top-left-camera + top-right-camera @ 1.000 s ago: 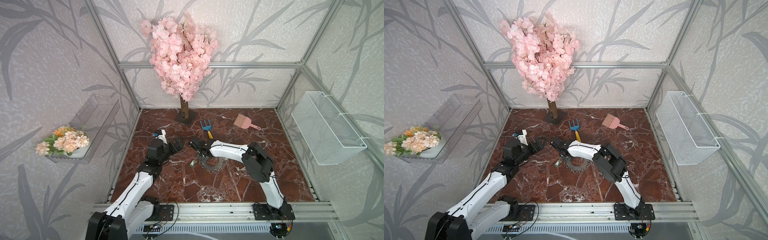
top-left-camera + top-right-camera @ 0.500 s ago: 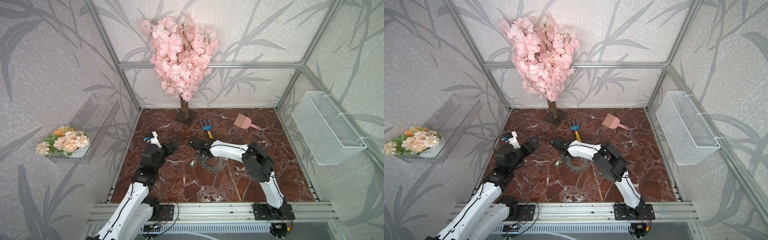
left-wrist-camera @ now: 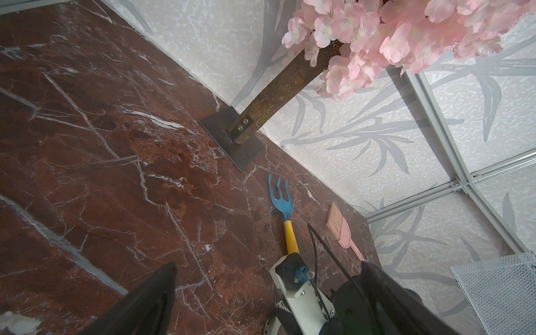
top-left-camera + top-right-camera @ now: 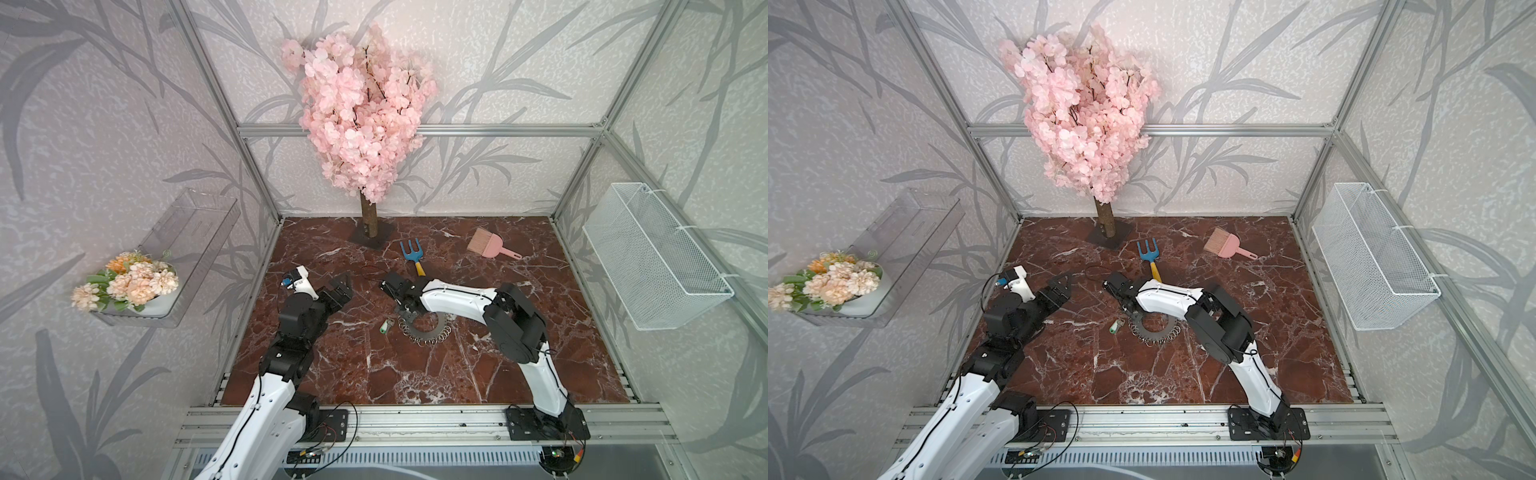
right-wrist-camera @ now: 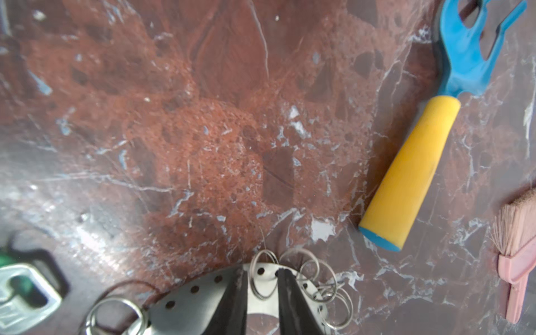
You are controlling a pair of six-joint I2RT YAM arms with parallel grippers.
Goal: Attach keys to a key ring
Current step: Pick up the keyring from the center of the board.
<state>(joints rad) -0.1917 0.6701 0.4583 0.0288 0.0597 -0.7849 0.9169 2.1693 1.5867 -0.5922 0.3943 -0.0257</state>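
Right gripper [image 5: 262, 278] sat jaws-narrowed astride the key ring's [image 4: 424, 330] fringed rim, grip unclear, while the key [image 4: 386, 326] lay just beside the ring on its left-arm side, long axis angled ringward, wide-open left gripper [image 4: 338, 289] near.

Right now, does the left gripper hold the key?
No, the left gripper is open and empty, while the key lies on the marble beside the key ring.

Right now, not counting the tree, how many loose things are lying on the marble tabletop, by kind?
Key with green tag: 1
Key ring disc: 1
Blue-and-yellow toy fork: 1
Pink hand brush: 1
Total: 4
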